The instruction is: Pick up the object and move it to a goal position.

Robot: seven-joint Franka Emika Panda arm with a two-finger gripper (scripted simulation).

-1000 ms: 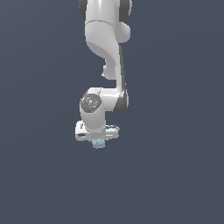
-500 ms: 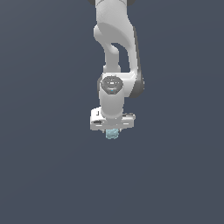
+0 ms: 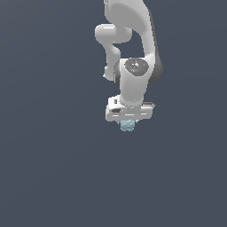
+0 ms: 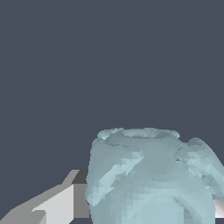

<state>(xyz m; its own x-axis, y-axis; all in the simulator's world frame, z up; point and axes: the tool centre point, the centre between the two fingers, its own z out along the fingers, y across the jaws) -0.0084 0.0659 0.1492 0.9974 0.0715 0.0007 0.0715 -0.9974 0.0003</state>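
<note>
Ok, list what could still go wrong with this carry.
1. Slip: the object is a lumpy rounded blob hanging below the gripper; only its upper part seems pinched, so a jerk could drop it.
2. Uncertain grip: in the wrist view the object hides most of one finger, so contact quality cannot be checked.
3. No goal marker is visible, so placement may miss.

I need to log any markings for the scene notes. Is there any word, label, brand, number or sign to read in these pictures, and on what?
None can be read.
The arm's wrist joint shows a dark round cap with faint specks, too small to tell if they are characters.
The pincer and the pale teal-blue object it holds bear no text; the wrist view shows the object plain.
</note>
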